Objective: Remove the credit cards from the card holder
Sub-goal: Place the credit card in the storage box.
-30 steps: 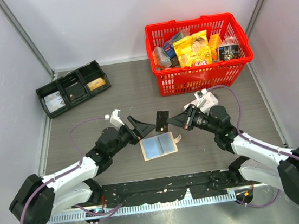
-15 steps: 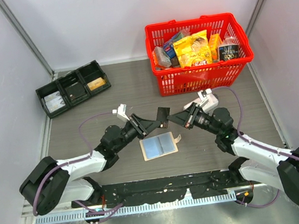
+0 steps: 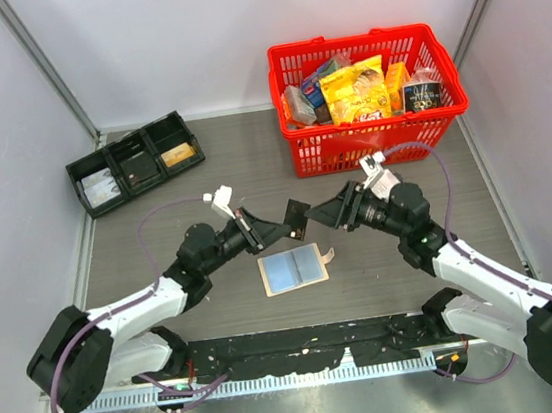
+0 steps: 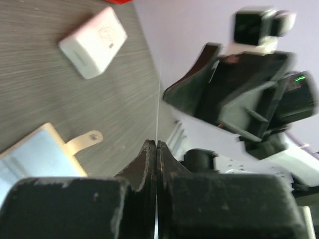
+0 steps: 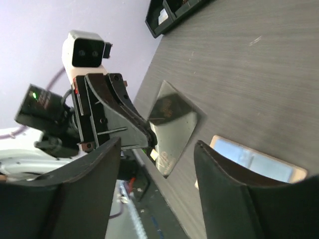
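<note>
The left hand [image 3: 281, 231] is closed on a dark card [image 3: 298, 220] and holds it in the air above the tabletop [image 3: 204, 190]. In the left wrist view the card shows only as a thin line rising from the pressed-together fingertips [image 4: 149, 152]. The right hand [image 3: 324, 215] faces it from the other side with its fingers spread apart and gripping nothing, their tips just beside the card's far edge. Below the card, the card holder [image 3: 292, 268] lies flat on the tabletop between the two arms, blue panel up, with its small tan tab pointing toward the right arm. A red basket [image 3: 293, 136] full of packets and a black tray [image 3: 143, 190] sit well apart at the back.
</note>
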You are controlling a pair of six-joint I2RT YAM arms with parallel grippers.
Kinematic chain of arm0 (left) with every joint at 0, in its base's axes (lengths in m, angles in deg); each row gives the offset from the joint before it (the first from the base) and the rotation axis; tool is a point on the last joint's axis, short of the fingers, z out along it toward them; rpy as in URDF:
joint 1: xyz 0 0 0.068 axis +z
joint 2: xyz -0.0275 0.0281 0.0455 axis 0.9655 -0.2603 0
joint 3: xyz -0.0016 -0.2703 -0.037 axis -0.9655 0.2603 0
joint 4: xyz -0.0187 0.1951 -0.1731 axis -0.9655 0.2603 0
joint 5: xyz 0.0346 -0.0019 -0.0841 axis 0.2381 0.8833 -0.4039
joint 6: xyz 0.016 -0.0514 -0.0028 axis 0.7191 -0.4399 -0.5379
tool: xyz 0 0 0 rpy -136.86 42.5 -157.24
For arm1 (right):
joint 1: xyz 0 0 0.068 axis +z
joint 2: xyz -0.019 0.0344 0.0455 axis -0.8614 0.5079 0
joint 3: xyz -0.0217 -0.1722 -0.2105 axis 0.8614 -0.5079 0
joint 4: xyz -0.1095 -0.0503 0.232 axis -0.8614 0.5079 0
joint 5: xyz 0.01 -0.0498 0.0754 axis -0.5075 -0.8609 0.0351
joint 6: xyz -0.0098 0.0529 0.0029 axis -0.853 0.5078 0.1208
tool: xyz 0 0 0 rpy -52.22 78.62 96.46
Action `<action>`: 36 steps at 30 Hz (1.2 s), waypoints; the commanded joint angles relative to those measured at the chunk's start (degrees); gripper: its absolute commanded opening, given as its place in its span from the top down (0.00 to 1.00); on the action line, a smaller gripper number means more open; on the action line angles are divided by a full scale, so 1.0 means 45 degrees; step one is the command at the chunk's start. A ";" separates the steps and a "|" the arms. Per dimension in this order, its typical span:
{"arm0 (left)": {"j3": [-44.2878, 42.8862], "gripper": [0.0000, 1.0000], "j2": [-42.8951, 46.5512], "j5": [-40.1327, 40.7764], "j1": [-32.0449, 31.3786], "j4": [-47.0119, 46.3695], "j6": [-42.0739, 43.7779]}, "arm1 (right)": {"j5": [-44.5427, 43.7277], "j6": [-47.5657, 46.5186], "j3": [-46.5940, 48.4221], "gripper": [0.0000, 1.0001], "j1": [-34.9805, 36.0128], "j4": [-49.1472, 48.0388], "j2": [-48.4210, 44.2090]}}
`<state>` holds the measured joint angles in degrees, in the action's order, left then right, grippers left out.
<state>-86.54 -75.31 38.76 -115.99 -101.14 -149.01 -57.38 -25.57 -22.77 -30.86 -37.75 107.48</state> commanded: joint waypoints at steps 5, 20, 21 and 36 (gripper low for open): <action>-0.4632 1.00 0.1354 -0.2767 0.0418 1.2297 0.9004 | 0.2457 -0.7792 0.4496 0.30 -0.0110 0.7516 0.0090; -0.8171 1.00 0.1061 -0.5797 0.0418 1.8030 1.6611 | 0.5135 -1.2502 0.6529 0.39 0.1176 0.9947 0.1202; -0.8308 1.00 0.1003 -0.5855 0.0418 1.8167 1.6806 | 0.5116 -1.2754 0.6645 0.39 0.1372 1.0024 0.1320; -0.8563 0.95 0.0885 -0.5915 0.0418 1.8676 1.7101 | 0.5604 -1.3363 0.7272 0.99 0.2604 1.0201 0.3021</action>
<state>-123.18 -71.68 12.36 -114.16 -18.06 -73.39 -33.60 -85.33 7.54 -19.43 9.39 121.14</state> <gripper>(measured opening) 0.009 0.174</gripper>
